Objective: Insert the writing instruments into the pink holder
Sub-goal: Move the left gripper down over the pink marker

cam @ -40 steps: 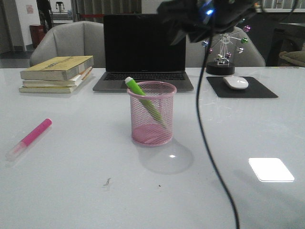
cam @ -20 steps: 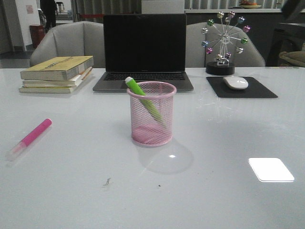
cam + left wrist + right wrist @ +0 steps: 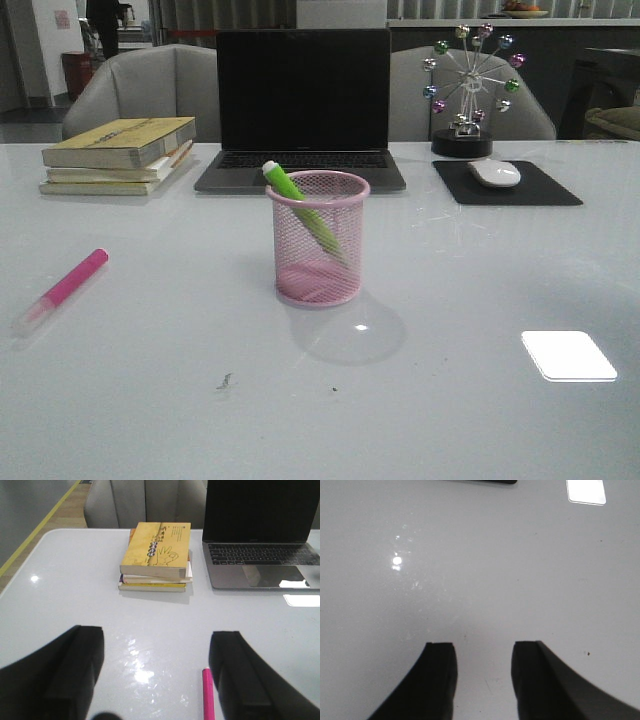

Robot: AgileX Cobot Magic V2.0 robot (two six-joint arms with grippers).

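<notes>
The pink holder (image 3: 318, 238) stands upright mid-table, in front of the laptop. A green marker (image 3: 298, 203) leans inside it, its pale cap sticking out over the rim. A pink marker (image 3: 62, 289) lies flat on the table at the left. In the left wrist view my left gripper (image 3: 156, 645) is open above the table, and the pink marker's end (image 3: 207, 695) lies just inside one finger. My right gripper (image 3: 484, 652) is open over bare table, with nothing between its fingers. Neither arm appears in the front view.
A stack of books (image 3: 120, 153) sits at the back left and a black laptop (image 3: 302, 110) behind the holder. A white mouse (image 3: 494, 173) lies on a black pad (image 3: 505, 184) at the back right, beside a ferris-wheel ornament (image 3: 468, 92).
The right arm and its cable, which hung over the holder a second ago, have left the front view. The markers and holder have not moved.
</notes>
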